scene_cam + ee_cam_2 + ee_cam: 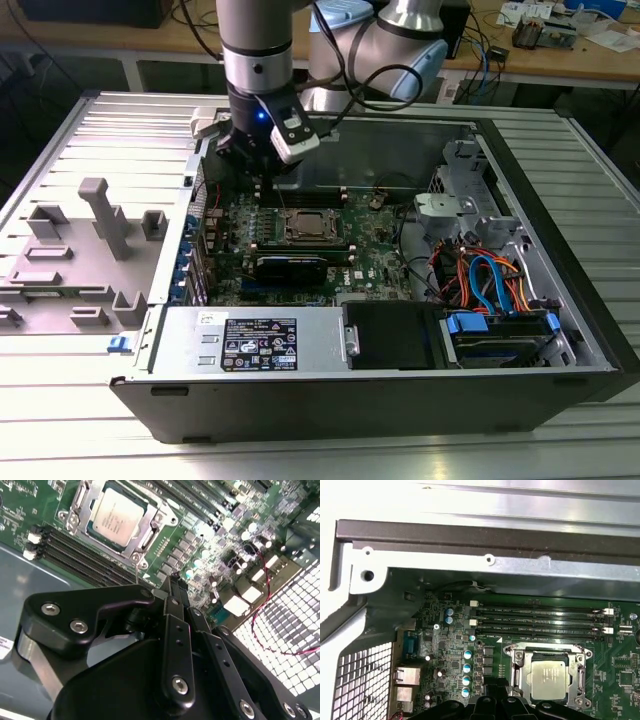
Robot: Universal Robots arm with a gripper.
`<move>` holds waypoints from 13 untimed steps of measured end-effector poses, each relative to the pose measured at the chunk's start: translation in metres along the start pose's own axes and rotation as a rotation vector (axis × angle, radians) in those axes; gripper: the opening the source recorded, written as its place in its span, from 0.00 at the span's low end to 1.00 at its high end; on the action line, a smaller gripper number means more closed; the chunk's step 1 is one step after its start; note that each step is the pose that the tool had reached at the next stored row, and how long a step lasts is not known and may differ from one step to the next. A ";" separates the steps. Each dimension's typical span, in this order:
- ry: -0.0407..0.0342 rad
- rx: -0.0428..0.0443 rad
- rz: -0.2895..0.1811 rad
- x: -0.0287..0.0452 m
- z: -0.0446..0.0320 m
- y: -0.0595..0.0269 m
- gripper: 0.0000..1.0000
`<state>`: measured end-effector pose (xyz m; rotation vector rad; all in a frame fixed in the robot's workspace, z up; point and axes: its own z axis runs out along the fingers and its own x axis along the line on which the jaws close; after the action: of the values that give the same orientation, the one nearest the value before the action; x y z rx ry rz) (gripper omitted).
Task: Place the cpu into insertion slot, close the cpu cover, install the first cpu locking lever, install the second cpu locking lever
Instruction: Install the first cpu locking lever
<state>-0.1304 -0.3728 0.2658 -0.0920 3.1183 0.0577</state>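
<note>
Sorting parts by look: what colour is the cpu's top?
Dull silver-grey cpu, clearest in the second wrist view.

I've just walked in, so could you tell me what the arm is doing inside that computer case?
The arm's gripper hangs over the green motherboard in the open case, holding nothing. The cpu already sits in the insertion slot, and the cpu cover is down around it, framing its silver top. Its fingers are together, beside the socket rather than on it.

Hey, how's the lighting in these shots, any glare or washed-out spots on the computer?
In the first wrist view, the case's metal edge is blown out to white, while the cpu reads clearly. In the second wrist view, the perforated panel glares and the gripper looms dark. The exterior view is evenly lit.
</note>
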 end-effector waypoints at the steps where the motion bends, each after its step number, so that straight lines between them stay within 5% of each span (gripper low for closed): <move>1: -0.0001 -0.0001 0.000 0.0003 0.0001 0.0011 0.11; 13: -0.0001 0.0000 0.000 0.0005 0.0017 0.0219 0.11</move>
<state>-0.1322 -0.3509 0.2648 -0.0918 3.1182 0.0578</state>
